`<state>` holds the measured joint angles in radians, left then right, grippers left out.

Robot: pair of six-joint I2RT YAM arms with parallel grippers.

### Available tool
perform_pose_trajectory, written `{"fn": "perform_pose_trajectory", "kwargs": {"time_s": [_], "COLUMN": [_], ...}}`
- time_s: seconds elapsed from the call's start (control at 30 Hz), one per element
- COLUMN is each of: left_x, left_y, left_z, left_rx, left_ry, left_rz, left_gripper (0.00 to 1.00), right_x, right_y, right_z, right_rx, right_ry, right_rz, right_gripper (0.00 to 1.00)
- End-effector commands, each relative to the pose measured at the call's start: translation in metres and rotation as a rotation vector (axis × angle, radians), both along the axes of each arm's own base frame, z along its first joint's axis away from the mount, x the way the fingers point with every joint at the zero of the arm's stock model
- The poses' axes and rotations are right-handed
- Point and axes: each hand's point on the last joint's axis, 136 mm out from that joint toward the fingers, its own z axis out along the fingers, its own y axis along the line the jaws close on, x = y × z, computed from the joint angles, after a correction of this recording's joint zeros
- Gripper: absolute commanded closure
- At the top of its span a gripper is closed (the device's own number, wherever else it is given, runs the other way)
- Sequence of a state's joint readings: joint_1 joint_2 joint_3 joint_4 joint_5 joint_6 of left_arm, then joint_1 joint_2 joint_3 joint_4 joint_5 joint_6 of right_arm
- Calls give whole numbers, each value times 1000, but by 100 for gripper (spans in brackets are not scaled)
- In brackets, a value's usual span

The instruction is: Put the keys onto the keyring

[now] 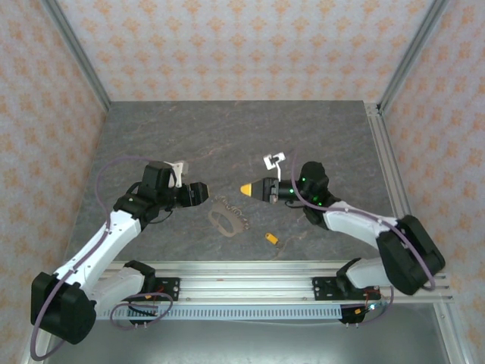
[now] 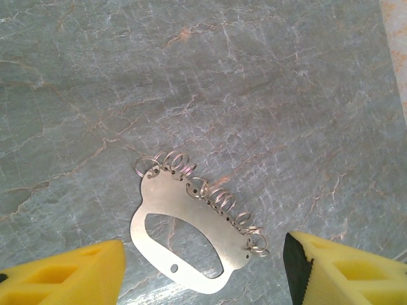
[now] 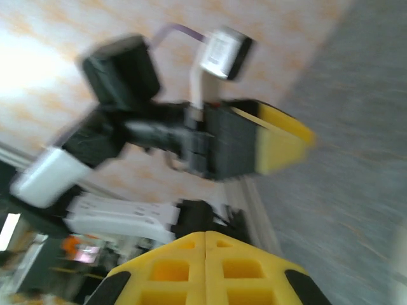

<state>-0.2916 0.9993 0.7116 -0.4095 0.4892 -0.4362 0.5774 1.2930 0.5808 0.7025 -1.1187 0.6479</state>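
We judge nothing is threaded yet: our left gripper (image 1: 197, 193) gapes over the keyring (image 2: 172, 197), the right gripper (image 1: 248, 188) is clenched empty, and next it must open for the key (image 1: 271, 238) at the keyring's four o'clock.

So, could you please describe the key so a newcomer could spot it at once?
On the grey table, look near the middle of the metal rail at the near edge. The key lies just right of the keyring. It is tiny with a yellow-orange head, whereas the keyring is a larger pale loop.
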Motion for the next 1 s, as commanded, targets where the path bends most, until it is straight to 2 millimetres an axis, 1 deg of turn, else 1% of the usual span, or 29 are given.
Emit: {"fn": "perform_pose_trajectory", "kwargs": {"time_s": [0.0,0.03,0.1,0.17,0.27,0.33,0.37,0.43,0.5,0.67,0.83,0.97], "left_x": [3,4,5,6,7,7,6,6,6,5,4,4], "left_y": [5,5,4,3,3,3,3,4,4,5,6,6], "left_z": [13,12,11,10,12,12,11,9,6,5,4,3], "left_rx": [16,16,13,10,5,7,8,11,12,16,17,18], "left_ry": [-41,-40,-35,-30,-32,-33,-32,-30,-23,-18,-19,-17], "left_rz": [4,5,6,6,8,9,10,10,11,13,16,15], "left_gripper": [31,31,30,30,29,29,29,29,28,28,28,28], "right_x": [-7,-7,-5,-6,-14,-19,-18,-17,-19,-24,-19,-17], "right_y": [-26,-30,-36,-33,-28,-29,-31,-32,-28,-21,-21,-18], "right_z": [-53,-59,-77,-92,-129,-150,-158,-166,-173,-190,-196,-194], "right_rx": [-305,-344,-423,-486,-611,-677,-703,-712,-726,-794,-837,-840], "right_ry": [-187,-200,-196,-199,-188,-201,-212,-231,-254,-286,-325,-359], "right_rz": [-76,-86,-105,-102,-65,-53,-64,-71,-46,33,49,62], "right_gripper": [85,81,69,58,53,51,50,50,50,56,57,58]}}
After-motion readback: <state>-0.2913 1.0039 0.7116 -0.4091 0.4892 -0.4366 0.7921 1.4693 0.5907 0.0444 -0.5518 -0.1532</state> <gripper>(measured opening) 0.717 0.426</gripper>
